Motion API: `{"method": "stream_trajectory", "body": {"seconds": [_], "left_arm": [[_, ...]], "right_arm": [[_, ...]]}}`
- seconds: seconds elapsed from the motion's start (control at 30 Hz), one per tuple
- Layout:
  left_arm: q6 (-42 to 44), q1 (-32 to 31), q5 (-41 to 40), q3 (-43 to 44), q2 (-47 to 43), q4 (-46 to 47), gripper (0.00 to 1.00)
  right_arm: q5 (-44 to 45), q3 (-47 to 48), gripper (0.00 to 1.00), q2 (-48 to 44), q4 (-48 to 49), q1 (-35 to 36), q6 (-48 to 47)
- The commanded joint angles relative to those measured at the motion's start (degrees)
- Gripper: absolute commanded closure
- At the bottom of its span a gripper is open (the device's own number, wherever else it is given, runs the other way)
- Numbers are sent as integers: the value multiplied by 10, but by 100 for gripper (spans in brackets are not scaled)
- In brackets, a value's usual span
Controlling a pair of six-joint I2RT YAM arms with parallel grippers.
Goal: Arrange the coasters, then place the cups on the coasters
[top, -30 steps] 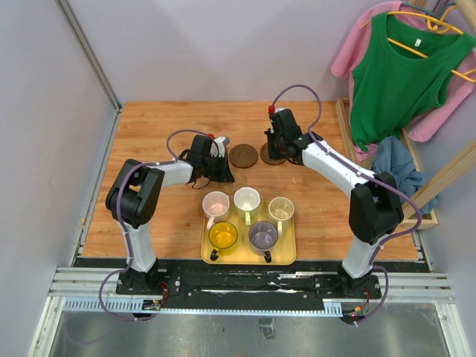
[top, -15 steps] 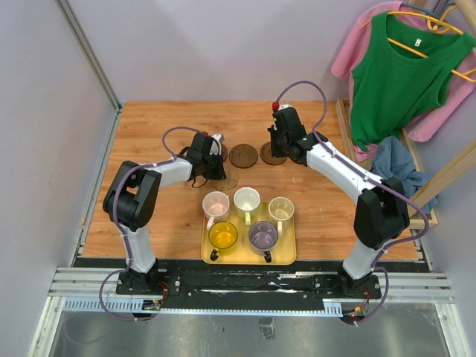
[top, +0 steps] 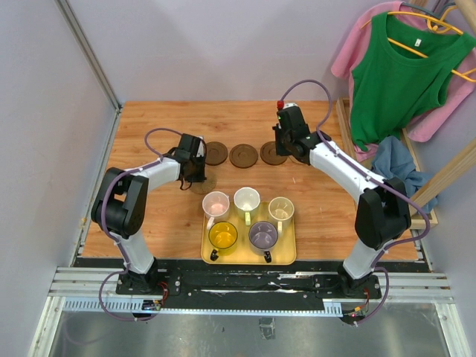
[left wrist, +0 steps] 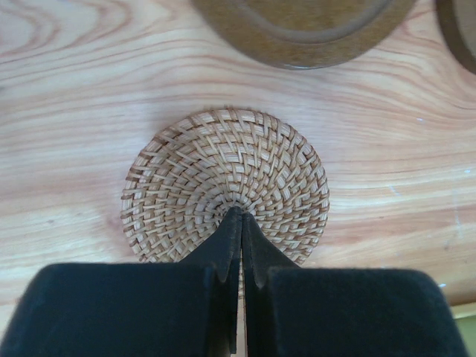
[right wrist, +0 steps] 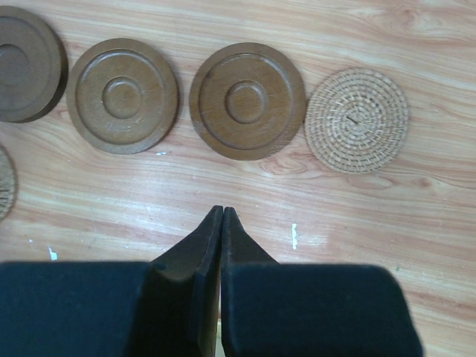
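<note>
Movement on the left: the left gripper (left wrist: 239, 214) has swung out toward its own side. A third brown coaster (top: 216, 152) now shows in the line where that arm covered it a second ago. The fingers are pressed together, holding nothing, with their tips over the near half of a woven coaster (left wrist: 227, 175). Whether they bear down on it I can't tell. Just beyond it sits the edge of a brown one.

The right gripper (right wrist: 222, 211) has eased a little farther out, fingers together too, and empty. Ahead of its tips lie the three brown discs, with a second woven coaster (right wrist: 357, 120) off to their right, roughly in line.

So four make a row, and the fifth sits short of it under the left fingers. And the cups (top: 247, 199)? All five stand in the yellow tray (top: 239, 257), so the coaster work isn't finished yet.
</note>
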Motion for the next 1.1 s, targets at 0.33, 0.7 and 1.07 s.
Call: {"method": "stream_trajectory", "body": {"seconds": [0.33,0.7,1.07], "left_arm": [[15,99,-79,38,37,-64,99],[22,120,-51,214,158,-68,99],[40,134,-45,312,226,-97,100]], "right_arm": [[-88,-106,40,-113,57,-153,21],[37,-137,2,-170,100,-161,-25],[51,-116,2,-111,110,-173,-21]]}}
